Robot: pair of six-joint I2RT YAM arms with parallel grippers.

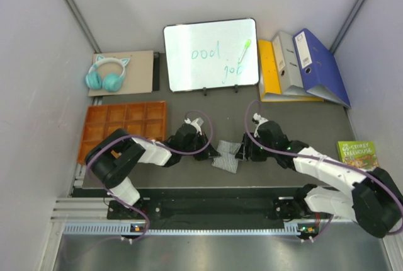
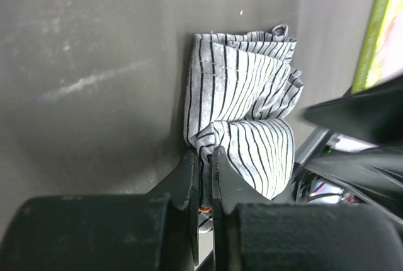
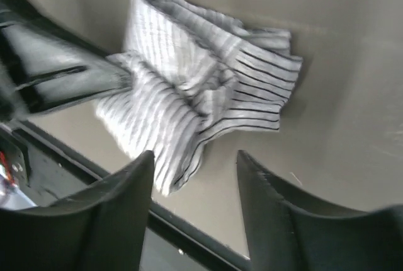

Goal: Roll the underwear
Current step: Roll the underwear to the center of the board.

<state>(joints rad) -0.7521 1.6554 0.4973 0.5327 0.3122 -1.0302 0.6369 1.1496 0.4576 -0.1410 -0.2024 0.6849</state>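
L claw (image 2: 203, 157) pinching striped boxers (image 2: 242, 94) edge; R claw (image 3: 194, 161) spread just above, prob. not touching

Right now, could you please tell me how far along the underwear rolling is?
Done: the striped boxer shorts are gathered into a loose bundle, not a tidy roll. In hand: the left gripper is shut on one edge of it; the right gripper hangs open above it. Left: rolling it tight.
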